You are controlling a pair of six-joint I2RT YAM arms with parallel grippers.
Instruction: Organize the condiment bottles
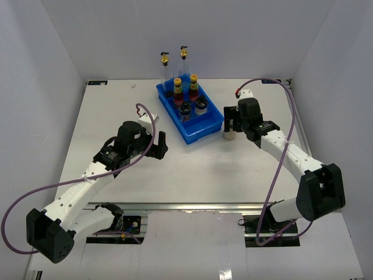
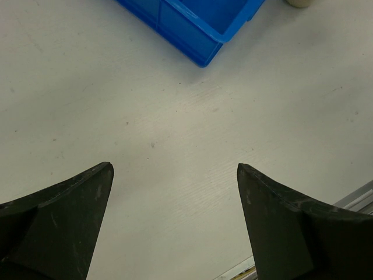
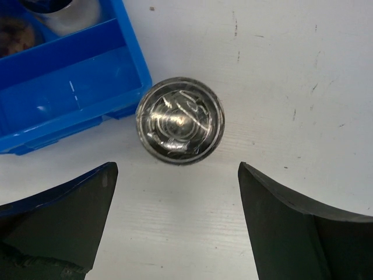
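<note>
The blue tray holds two red sauce bottles and, in its middle compartment, two black-capped jars. Two tall clear bottles stand at its far end; I cannot tell if they are inside. The near compartment is empty. A small cream jar with a shiny dark top stands on the table by the tray's near right corner. My right gripper is open just above it. My left gripper is open over bare table.
The tray's near corner shows at the top of the left wrist view. White walls close the table at the back and both sides. An aluminium rail runs along the near edge.
</note>
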